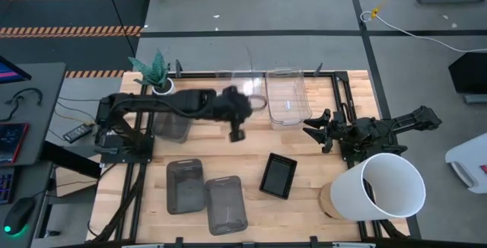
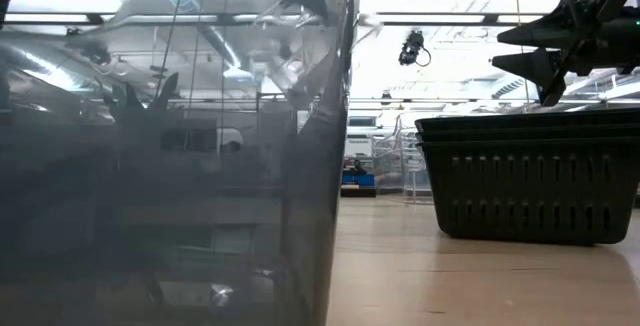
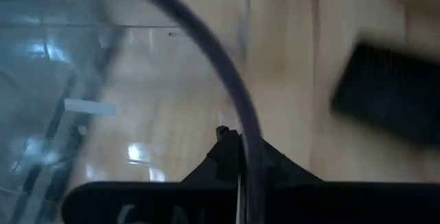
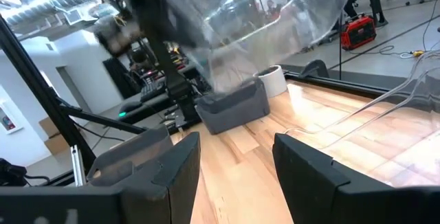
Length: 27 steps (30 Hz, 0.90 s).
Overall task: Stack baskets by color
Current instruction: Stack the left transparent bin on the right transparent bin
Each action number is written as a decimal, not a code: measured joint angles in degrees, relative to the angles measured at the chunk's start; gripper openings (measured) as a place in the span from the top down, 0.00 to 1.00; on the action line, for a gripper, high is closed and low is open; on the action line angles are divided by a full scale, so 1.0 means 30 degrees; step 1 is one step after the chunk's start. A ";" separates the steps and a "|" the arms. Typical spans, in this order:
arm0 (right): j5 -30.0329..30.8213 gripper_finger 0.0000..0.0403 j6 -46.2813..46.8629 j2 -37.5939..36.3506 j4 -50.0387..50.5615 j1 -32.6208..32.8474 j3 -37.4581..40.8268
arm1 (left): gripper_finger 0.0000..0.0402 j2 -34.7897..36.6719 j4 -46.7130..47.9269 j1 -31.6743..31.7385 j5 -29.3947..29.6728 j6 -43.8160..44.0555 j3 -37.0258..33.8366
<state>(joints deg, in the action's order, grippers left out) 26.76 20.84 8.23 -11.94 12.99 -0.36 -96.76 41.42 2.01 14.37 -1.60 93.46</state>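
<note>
High view shows no readable brand, label or writing on anything. The left tool (image 1: pixel 237 123) sits over the middle of the wooden surface (image 1: pixel 304 202), pinched shut on the rim of a clear basket (image 1: pixel 245 88) that is lifted and blurred, its outline hard to trace. In the left wrist view the rim (image 3: pixel 227 86) runs as a dark curve straight into the closed fingers (image 3: pixel 227 157). A second clear basket (image 1: pixel 287 96) rests at the far edge of the surface, just beside the lifted one. One grey basket (image 1: pixel 172 126) lies under the left arm, partly hidden by it. Two more grey baskets (image 1: pixel 185 185) (image 1: pixel 226 203) lie side by side near the front edge. A black mesh basket (image 1: pixel 278 176) stands to their right; in the low view it appears as three nested bins (image 2: pixel 530 176). The right tool (image 1: pixel 317 132) waits at the right side, fingers partly open, holding nothing. A white bucket (image 1: pixel 380 187) lies on its side at the front right corner, and a potted plant (image 1: pixel 156 73) stands at the far left.
</note>
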 joint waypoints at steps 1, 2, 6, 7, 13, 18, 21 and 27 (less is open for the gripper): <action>0.0000 0.53 0.0000 0.0000 0.0004 0.0003 0.0000 | 0.98 -0.0280 -0.0282 0.0214 -0.0013 0.0404 0.0795; 0.0000 0.53 0.0000 0.0000 0.0000 0.0000 0.0000 | 0.98 -0.0648 -0.0543 0.0459 -0.0020 0.0739 0.1644; 0.0000 0.53 0.0000 0.0000 0.0001 0.0000 0.0000 | 0.98 -0.2131 -0.2024 0.1314 -0.0011 0.1772 0.4795; 0.0000 0.53 0.0000 0.0000 0.0007 0.0007 0.0000 | 0.98 -0.2498 -0.2377 0.1478 -0.0124 0.1813 0.5412; 0.0000 0.53 0.0007 0.0000 0.0007 0.0007 0.0000 | 0.98 -0.5084 -0.4304 0.2174 -0.2006 0.1821 0.7721; 0.0000 0.53 0.0000 0.0004 0.0007 0.0002 0.0000 | 0.98 -0.7171 -0.3907 0.2691 -0.3430 0.1835 0.9717; 0.0000 0.53 0.0000 0.0000 0.0007 0.0002 0.0000 | 0.98 -0.8278 -0.3903 0.2800 -0.4029 0.1632 1.0981; 0.0000 0.53 0.0000 0.0000 0.0000 0.0004 0.0000 | 0.98 -0.9884 -0.3518 0.2698 -0.4347 0.1321 1.3163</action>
<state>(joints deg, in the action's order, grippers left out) 26.76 20.84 8.23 -11.94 13.00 -0.36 -126.42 30.87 10.11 1.33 2.36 132.95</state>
